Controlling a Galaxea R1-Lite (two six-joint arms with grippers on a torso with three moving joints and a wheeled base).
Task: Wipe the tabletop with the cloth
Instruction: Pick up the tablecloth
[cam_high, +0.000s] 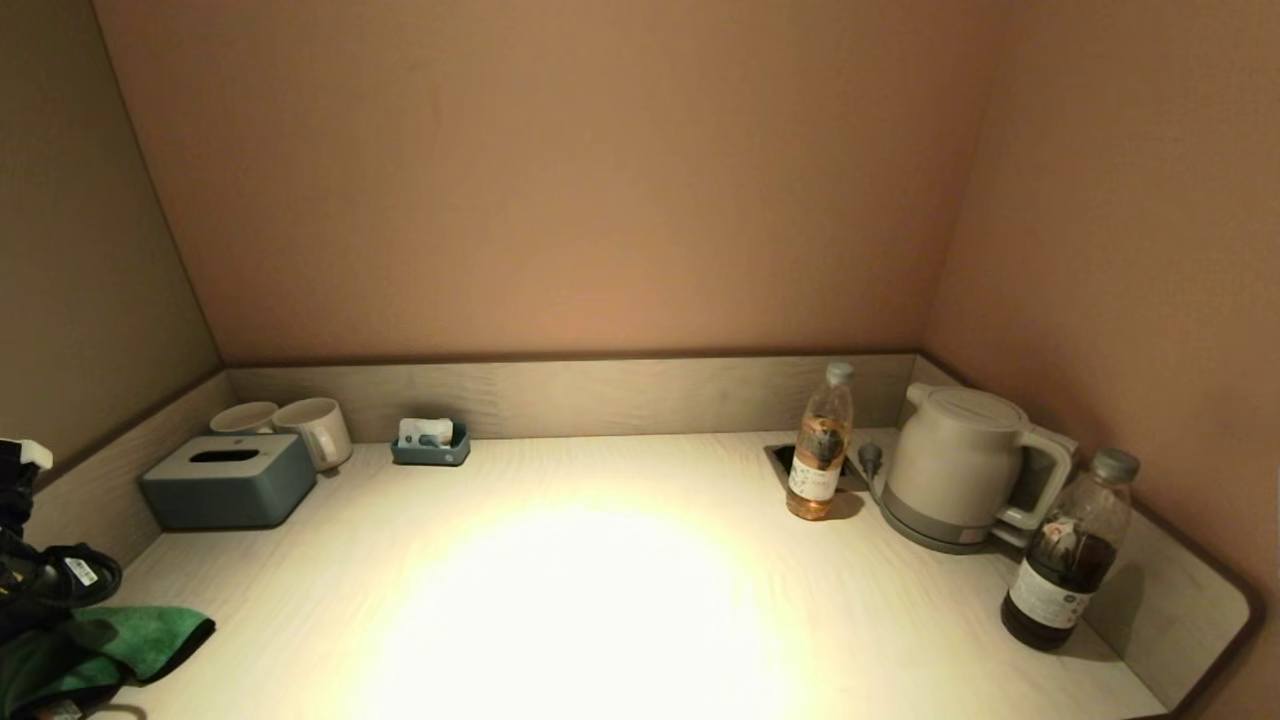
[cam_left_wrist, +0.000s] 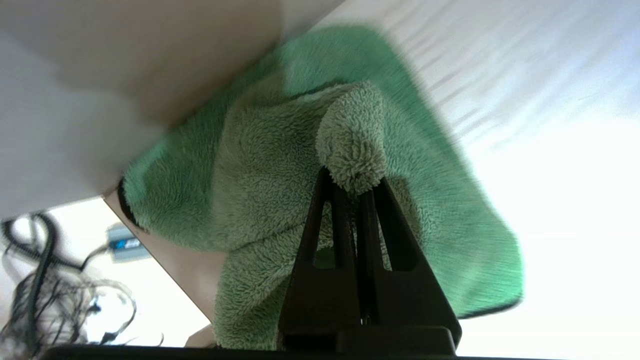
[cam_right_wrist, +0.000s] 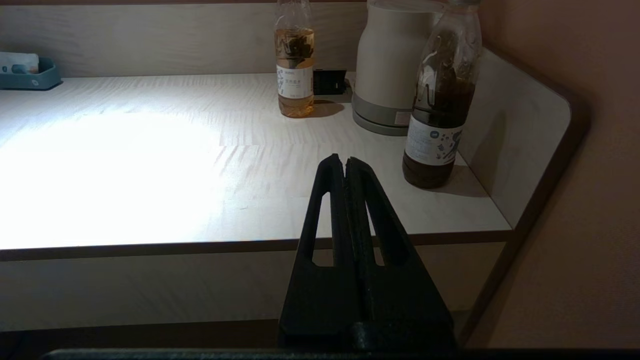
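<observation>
A green fleece cloth (cam_high: 110, 645) lies at the near left corner of the pale wood tabletop (cam_high: 600, 600), partly over its front edge. My left gripper (cam_left_wrist: 352, 182) is shut on a bunched fold of the cloth (cam_left_wrist: 350, 135), which spreads out under the fingers. In the head view only the left arm's dark cables and wrist (cam_high: 40, 580) show at the left edge. My right gripper (cam_right_wrist: 345, 161) is shut and empty. It is held level in front of the table's front edge, toward the right side, and does not show in the head view.
A grey tissue box (cam_high: 228, 482), two mugs (cam_high: 290, 425) and a small blue tray (cam_high: 432, 445) stand at the back left. A light tea bottle (cam_high: 820, 450), a white kettle (cam_high: 955, 465) and a dark bottle (cam_high: 1070, 555) stand at the right. Low walls border the back and sides.
</observation>
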